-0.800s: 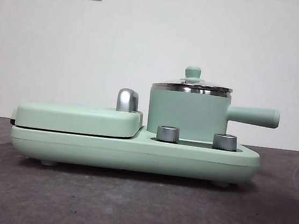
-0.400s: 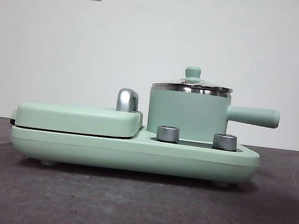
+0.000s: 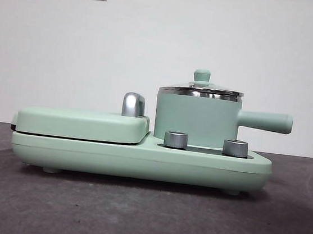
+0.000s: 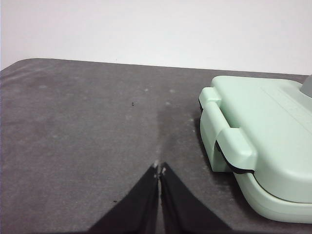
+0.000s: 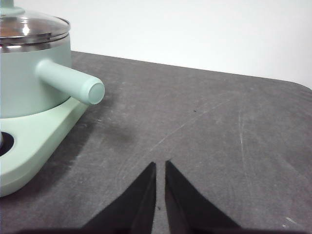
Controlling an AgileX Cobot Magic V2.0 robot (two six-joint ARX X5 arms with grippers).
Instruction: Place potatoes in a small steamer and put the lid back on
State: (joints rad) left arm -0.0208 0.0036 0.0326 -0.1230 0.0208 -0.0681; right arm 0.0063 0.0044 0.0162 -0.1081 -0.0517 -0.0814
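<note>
Round clear glass lid [image 3: 201,89] seated on the small mint-green steamer [image 3: 197,119] — fragile, slippery; grasp its knob. Both grippers closed, empty.

Bare grey desk [image 3: 145,217] lay open along the near edge in front of the mint-green cooker base [image 3: 140,160]. Over the small steamer [image 3: 197,120] nothing blocked access from above; the lid [image 3: 201,89] sat on its rim. Its side handle [image 3: 264,121] jutted out over open desk toward the right claw [image 5: 160,165]. Beside the griddle cover [image 4: 258,141], the desk around the left claw [image 4: 159,168] was open.
</note>
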